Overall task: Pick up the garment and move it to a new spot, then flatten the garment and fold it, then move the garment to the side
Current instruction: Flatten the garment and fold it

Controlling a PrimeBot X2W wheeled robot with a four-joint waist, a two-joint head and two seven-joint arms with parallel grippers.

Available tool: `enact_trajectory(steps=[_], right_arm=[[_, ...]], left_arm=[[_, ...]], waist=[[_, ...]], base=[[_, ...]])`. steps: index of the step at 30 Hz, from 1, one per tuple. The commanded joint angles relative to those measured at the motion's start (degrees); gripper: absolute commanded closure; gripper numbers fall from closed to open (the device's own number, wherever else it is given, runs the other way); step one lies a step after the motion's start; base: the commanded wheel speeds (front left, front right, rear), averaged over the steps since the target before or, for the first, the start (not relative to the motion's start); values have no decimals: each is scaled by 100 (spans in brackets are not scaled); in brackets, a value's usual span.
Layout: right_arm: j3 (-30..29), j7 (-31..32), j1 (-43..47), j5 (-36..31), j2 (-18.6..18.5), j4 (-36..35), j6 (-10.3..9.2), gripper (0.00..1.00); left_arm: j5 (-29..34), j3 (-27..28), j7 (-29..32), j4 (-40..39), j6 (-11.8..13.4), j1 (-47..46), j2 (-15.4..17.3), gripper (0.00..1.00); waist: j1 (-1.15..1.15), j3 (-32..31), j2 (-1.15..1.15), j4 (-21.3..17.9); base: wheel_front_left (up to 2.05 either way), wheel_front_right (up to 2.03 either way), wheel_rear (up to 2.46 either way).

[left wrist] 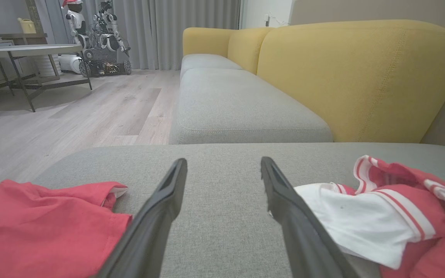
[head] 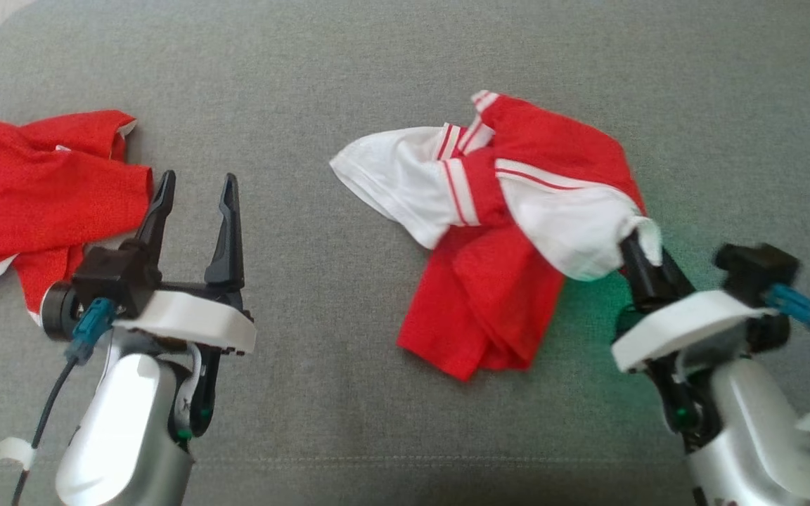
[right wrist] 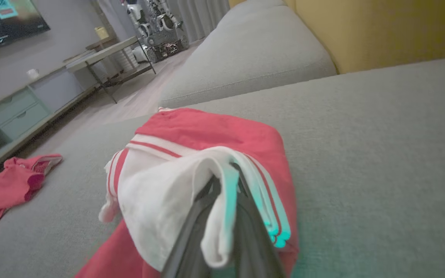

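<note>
- While your right tool [head: 635, 242] is clamping the garment [head: 510, 204], it is lying crumpled right of the middle of the sofa cushion [head: 349, 84].
- Your left tool [head: 197, 190] is hanging open, empty.
- Moving, flattening and folding are seemingly all pending.

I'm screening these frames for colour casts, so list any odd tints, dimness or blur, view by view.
Head view: green glow on the cushion beside the right pincer, otherwise even light. Right wrist view: dimmer, teal glow on the garment where the fingers pinch it, background soft. Left wrist view: brightest, evenly lit, no tint.
</note>
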Motion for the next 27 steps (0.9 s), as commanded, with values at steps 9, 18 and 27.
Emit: enact_trajectory(steps=[9, 18, 27], right_arm=[[-1321, 370, -208, 328, 74, 151, 39, 96], [-1799, 170, -380, 6, 99, 452, 39, 0], [-1843, 68, -18, -243, -44, -286, 39, 0]], left_arm=[[91, 167, -70, -205, 0, -182, 102, 0], [108, 190, -70, -179, -35, -189, 86, 0], [141, 218, -70, -174, -31, -19, 91, 0]], waist=[[0, 152, 0, 37], [0, 172, 0, 46], [0, -40, 0, -41]], base=[[0, 0, 0], [0, 0, 0], [0, 0, 0]])
